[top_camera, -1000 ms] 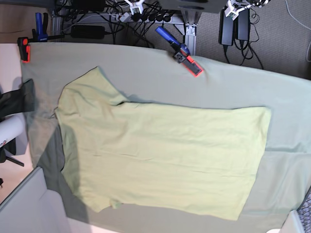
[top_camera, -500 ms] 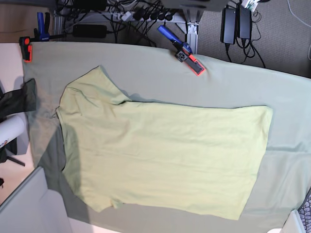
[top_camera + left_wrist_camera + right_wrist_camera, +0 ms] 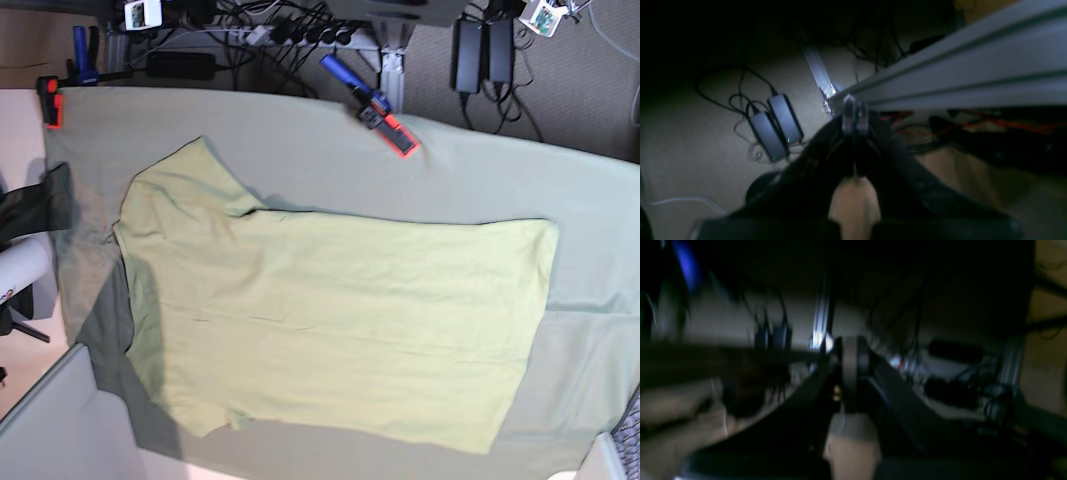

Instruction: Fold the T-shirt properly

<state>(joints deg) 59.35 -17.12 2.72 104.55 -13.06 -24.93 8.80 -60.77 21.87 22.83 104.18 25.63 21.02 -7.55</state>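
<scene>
The pale lime T-shirt (image 3: 340, 320) lies spread flat on the grey-green table cloth (image 3: 300, 150), collar end at the left, hem at the right, one sleeve pointing to the upper left. Neither gripper touches it. My left gripper (image 3: 855, 116) is shut and empty, hanging over the floor beside an aluminium rail (image 3: 957, 73). My right gripper (image 3: 853, 366) is blurred; its fingertips look pressed together and empty. In the base view only small white arm parts show at the top edge, on the left (image 3: 140, 12) and on the right (image 3: 545, 15).
A blue and orange clamp (image 3: 380, 115) grips the cloth's far edge, with an orange clamp (image 3: 48, 100) and a blue clamp (image 3: 80, 55) at the far left corner. Power adapters (image 3: 480, 50) and cables lie on the floor behind; the adapters also show in the left wrist view (image 3: 776, 126).
The white arm parts at the top edge have moved apart, one to the far left and one to the far right. The T-shirt lies as before.
</scene>
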